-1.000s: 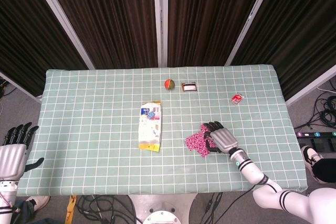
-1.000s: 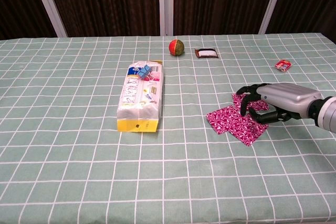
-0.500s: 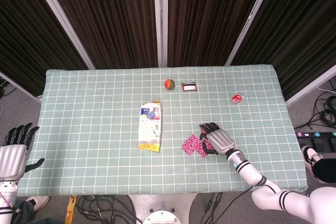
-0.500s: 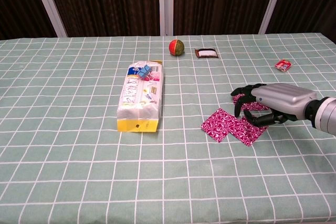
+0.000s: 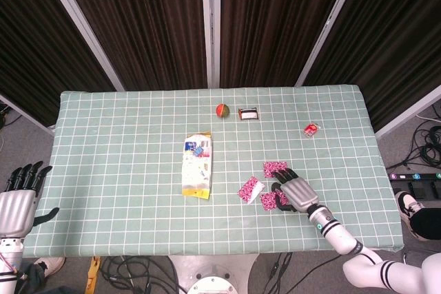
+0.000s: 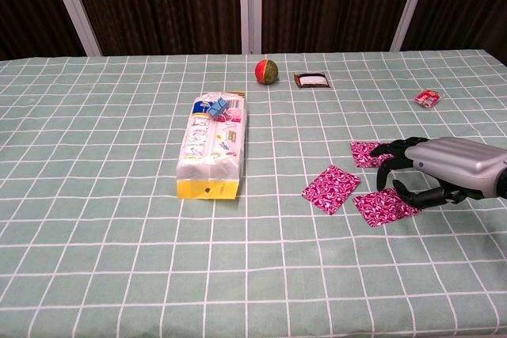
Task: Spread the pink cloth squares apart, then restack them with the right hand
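Pink cloth squares point(image 6: 331, 187) now spread apart; right hand point(image 6: 444, 172) hovers, fingers point(image 6: 394, 168) loosely curled, empty

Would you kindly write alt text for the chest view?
The robot's right hand hovers over three separated pink cloth squares on a green checked tablecloth. A clear packet, a ball and two small items lie farther off.

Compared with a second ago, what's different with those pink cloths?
The pink cloth squares, bunched under the right robot hand a second ago, now lie apart as three pieces. That robot hand has slid back toward the robot, its fingers still over the nearest square. The snack bag, ball and left robot hand stayed put.
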`<state>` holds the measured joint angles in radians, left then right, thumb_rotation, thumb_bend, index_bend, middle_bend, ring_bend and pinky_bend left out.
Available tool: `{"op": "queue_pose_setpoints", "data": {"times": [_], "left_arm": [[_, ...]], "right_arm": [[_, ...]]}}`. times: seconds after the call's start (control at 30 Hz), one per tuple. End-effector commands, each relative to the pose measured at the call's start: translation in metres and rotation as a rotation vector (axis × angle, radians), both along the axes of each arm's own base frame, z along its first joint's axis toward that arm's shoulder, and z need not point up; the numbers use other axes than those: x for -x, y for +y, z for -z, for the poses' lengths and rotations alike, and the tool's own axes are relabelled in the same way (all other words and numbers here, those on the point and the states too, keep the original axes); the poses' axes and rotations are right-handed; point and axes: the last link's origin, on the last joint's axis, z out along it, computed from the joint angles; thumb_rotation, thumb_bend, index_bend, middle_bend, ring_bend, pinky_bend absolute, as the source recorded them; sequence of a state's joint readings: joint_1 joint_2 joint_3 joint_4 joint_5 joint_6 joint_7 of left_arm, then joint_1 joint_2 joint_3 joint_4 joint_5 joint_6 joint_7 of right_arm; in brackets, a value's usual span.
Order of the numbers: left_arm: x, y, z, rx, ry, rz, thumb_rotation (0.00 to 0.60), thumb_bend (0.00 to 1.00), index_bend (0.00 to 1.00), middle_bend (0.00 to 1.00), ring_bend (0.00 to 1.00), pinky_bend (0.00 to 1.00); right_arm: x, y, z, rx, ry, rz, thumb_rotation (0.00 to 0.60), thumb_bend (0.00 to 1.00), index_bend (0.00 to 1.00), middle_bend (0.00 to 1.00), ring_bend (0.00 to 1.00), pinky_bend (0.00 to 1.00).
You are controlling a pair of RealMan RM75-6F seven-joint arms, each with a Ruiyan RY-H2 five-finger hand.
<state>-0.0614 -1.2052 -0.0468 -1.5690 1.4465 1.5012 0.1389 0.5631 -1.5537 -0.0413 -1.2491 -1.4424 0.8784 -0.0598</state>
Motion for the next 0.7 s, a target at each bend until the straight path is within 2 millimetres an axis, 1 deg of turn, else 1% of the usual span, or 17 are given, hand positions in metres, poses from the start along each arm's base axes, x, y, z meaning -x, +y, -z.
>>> {"op": "queue_pose_setpoints", "data": {"times": [0.03, 0.07, 0.13, 0.2, 0.27, 0.33, 0.37, 0.43, 0.53, 0.63, 0.7], "left_arm": [[0.0, 0.0, 0.0, -0.001, -0.001, 0.001, 0.6, 0.02, 0.2, 0.19, 0.1, 0.12], [0.0, 0.0, 0.0, 0.0, -0.001, 0.002, 0.6, 0.02, 0.19, 0.19, 0.1, 0.12], [-0.001, 0.0, 0.0, 0.0, -0.001, 0.006, 0.6, 0.02, 0.2, 0.19, 0.1, 0.12], [-0.001, 0.0, 0.0, 0.0, -0.003, 0.005, 0.6, 0.02, 0.2, 0.19, 0.1, 0.12], [0.0, -0.001, 0.0, -0.002, -0.006, 0.002, 0.6, 0.02, 0.19, 0.19, 0.1, 0.12], [0.0, -0.001, 0.0, -0.001, -0.006, 0.002, 0.6, 0.02, 0.19, 0.19, 0.1, 0.12], [0.0, -0.001, 0.0, -0.001, -0.007, 0.001, 0.6, 0.02, 0.19, 0.19, 0.1, 0.12], [0.0, -0.003, 0.001, -0.001, -0.008, -0.002, 0.6, 0.02, 0.19, 0.19, 0.1, 0.12], [0.002, -0.004, 0.001, 0.001, -0.009, -0.009, 0.6, 0.02, 0.2, 0.19, 0.1, 0.12], [0.002, -0.004, 0.001, 0.003, -0.01, -0.012, 0.6, 0.02, 0.2, 0.19, 0.1, 0.12], [0.002, -0.004, 0.001, 0.004, -0.015, -0.013, 0.6, 0.02, 0.2, 0.19, 0.1, 0.12]], "right_arm": [[-0.002, 0.0, -0.007, 0.038, -0.035, -0.007, 0.179, 0.59, 0.34, 0.05, 0.0, 0.0], [-0.003, -0.003, -0.009, 0.053, -0.05, -0.001, 0.189, 0.56, 0.34, 0.05, 0.0, 0.0], [-0.006, -0.013, -0.015, 0.099, -0.076, 0.011, 0.235, 0.47, 0.34, 0.05, 0.0, 0.0], [-0.007, -0.023, -0.018, 0.136, -0.087, 0.025, 0.307, 0.32, 0.34, 0.06, 0.0, 0.0], [-0.011, -0.036, -0.021, 0.169, -0.103, 0.052, 0.352, 0.23, 0.34, 0.06, 0.0, 0.0], [-0.013, -0.049, -0.02, 0.189, -0.102, 0.075, 0.401, 0.16, 0.36, 0.07, 0.0, 0.0], [-0.015, -0.054, -0.019, 0.195, -0.098, 0.083, 0.414, 0.15, 0.36, 0.07, 0.0, 0.0], [-0.017, -0.064, -0.013, 0.196, -0.08, 0.094, 0.461, 0.14, 0.37, 0.07, 0.0, 0.0], [-0.018, -0.073, -0.003, 0.192, -0.049, 0.107, 0.495, 0.15, 0.38, 0.08, 0.0, 0.0], [-0.018, -0.078, 0.007, 0.184, -0.033, 0.129, 0.505, 0.15, 0.38, 0.08, 0.0, 0.0], [-0.017, -0.078, 0.013, 0.179, -0.024, 0.14, 0.499, 0.15, 0.38, 0.08, 0.0, 0.0]]}}
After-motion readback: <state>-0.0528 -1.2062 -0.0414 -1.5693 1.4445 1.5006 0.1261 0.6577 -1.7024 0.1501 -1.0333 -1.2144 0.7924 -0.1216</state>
